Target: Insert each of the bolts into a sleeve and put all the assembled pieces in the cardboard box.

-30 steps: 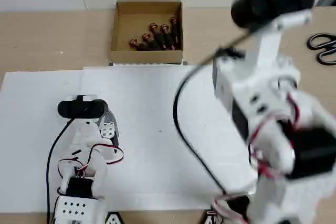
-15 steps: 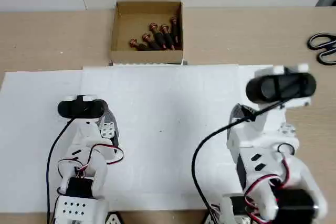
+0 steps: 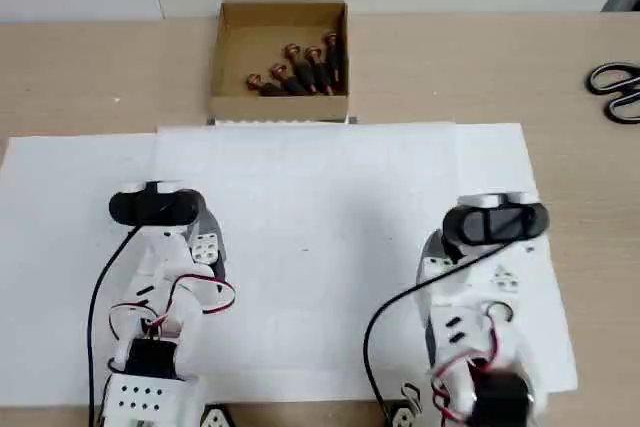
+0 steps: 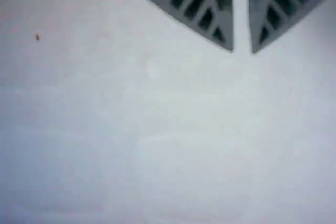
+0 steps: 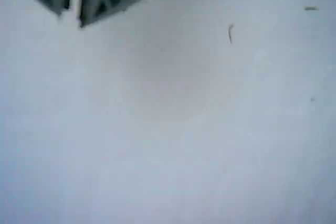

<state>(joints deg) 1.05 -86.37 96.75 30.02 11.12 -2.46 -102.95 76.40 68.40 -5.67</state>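
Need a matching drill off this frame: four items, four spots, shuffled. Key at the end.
Items:
1. cardboard box
2. assembled pieces
3. scissors
4. white paper

Spots:
A. off the paper, at the high view's right edge
B. inside the box
C. covering the near part of the table
D. just beyond the paper's far edge

Pairs: 1-D, 2-B, 3-A, 4-C

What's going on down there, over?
Left tool and right tool shut, empty, over the paper. Assembled bolts lie in cardboard box. Scissors off at table edge.
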